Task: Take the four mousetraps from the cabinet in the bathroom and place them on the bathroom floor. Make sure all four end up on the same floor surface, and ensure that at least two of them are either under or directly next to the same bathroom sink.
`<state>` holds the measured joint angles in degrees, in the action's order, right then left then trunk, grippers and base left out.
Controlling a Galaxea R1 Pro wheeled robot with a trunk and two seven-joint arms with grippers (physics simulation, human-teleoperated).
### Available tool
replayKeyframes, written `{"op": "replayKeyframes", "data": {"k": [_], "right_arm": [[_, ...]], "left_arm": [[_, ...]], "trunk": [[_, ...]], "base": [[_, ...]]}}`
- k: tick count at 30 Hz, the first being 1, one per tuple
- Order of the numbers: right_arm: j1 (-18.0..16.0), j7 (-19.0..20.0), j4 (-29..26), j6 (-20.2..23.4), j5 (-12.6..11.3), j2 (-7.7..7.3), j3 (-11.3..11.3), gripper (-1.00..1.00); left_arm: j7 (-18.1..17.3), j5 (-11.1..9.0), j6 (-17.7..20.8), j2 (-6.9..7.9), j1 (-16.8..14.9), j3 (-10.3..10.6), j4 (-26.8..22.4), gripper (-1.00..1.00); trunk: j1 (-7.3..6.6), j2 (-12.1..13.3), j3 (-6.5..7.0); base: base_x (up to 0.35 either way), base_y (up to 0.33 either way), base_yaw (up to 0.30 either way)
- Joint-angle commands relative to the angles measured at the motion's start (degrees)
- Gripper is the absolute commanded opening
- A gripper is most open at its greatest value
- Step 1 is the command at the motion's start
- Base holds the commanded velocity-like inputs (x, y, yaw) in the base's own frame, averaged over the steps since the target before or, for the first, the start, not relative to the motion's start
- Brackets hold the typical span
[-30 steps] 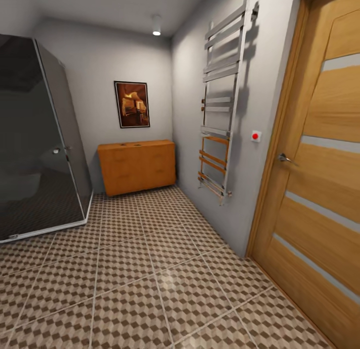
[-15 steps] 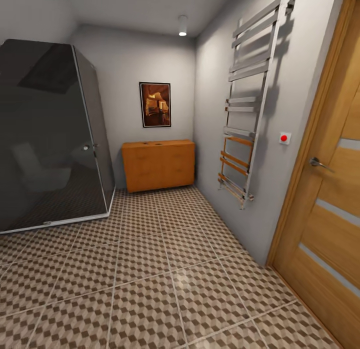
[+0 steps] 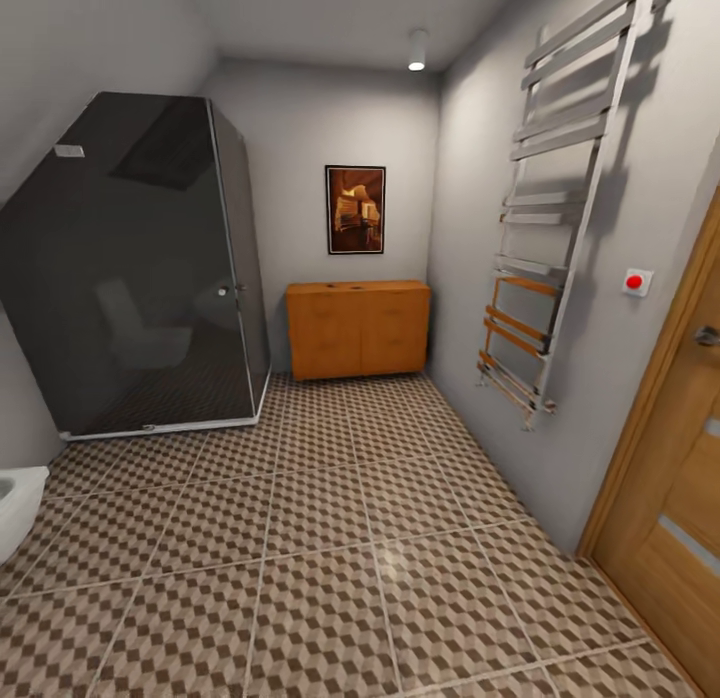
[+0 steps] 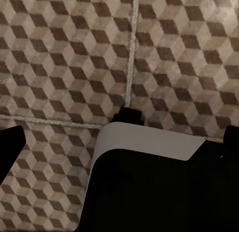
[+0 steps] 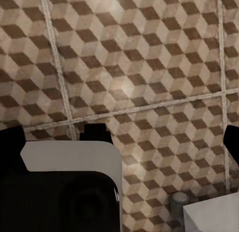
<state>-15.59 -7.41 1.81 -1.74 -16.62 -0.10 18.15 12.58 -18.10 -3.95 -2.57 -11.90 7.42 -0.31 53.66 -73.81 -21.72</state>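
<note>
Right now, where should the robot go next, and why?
Probably roll straight ahead across the cube-patterned tile floor toward the low orange-brown wooden cabinet at the far wall. It stands a good way off, between the dark glass shower cabin and the wall with the chrome towel rail, so the arms likely cannot reach it yet.

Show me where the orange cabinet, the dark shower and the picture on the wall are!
cabinet (image 3: 358,328), head view, middle of its wooden front.
shower (image 3: 140,278), head view, its dark glass wall.
picture (image 3: 355,209), head view, centre of the framed print.
</note>
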Motion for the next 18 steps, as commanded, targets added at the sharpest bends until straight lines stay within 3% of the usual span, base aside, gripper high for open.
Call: {"op": "replayKeyframes", "data": {"k": [1,18], "right_arm": [[-0.06,-0.03,0.13,-0.18,-0.5,0.02,0.49,1.0],[-0.06,0.03,0.13,-0.15,-0.45,0.0,0.49,1.0]], "left_arm": [[0.16,-0.54,-0.19,-0.01,-0.05,0.49,0.05,1.0],[0.11,-0.54,0.39,0.04,-0.05,0.49,0.13,1.0]], "trunk": [[0.01,-0.04,-0.06],[0.01,-0.04,-0.06]], "base": [[0.105,0.0,0.177],[0.271,0.0,0.042]]}}
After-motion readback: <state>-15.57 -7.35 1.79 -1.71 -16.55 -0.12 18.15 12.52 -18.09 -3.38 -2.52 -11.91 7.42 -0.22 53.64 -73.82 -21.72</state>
